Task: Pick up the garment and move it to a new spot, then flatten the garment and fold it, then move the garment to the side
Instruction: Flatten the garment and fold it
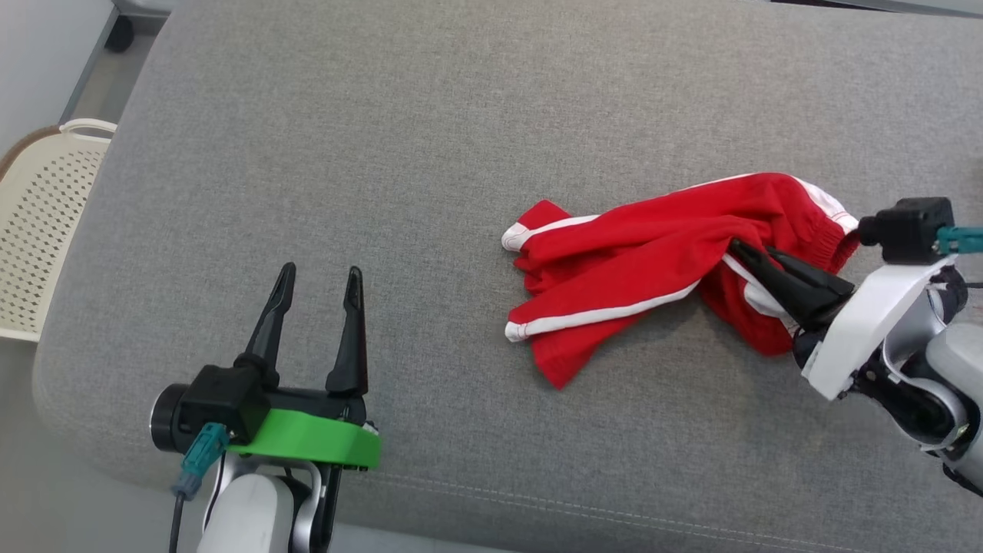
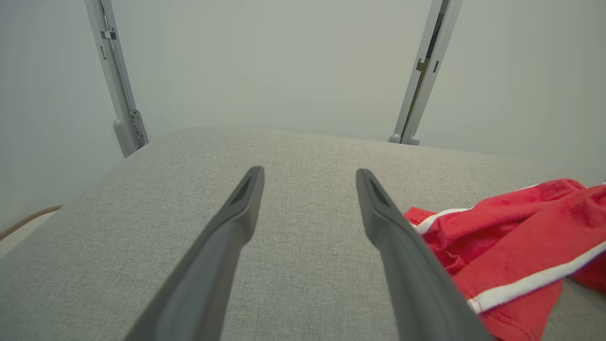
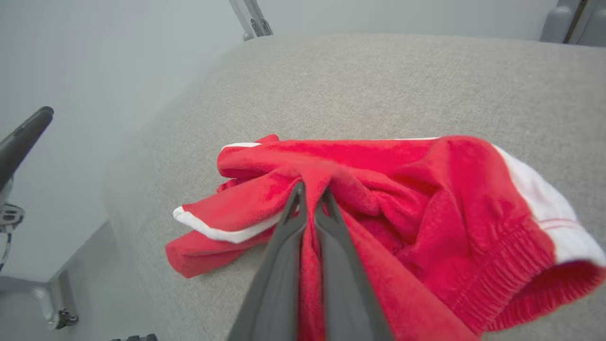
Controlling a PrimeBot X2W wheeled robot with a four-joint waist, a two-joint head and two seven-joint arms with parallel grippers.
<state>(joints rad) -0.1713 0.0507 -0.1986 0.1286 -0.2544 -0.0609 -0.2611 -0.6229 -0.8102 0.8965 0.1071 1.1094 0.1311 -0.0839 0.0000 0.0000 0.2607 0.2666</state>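
Note:
The garment [image 1: 653, 253] is a pair of red shorts with white side stripes, lying crumpled on the right half of the grey padded table [image 1: 384, 153]. My right gripper [image 1: 739, 250] reaches in from the right and is shut on a raised fold of the red cloth near the waistband. In the right wrist view the garment [image 3: 426, 199] has a ridge of fabric pinched between the two fingers of my right gripper [image 3: 311, 190]. My left gripper [image 1: 321, 278] hovers open over the table's near left part, well apart from the shorts. The left wrist view shows those open fingers [image 2: 246, 199] with the garment [image 2: 511, 232] at the right.
A cream perforated basket [image 1: 46, 207] stands on the floor off the table's left edge. Metal frame posts [image 2: 118, 80] rise beyond the table's far side. The grey surface stretches bare to the left of the shorts and behind them.

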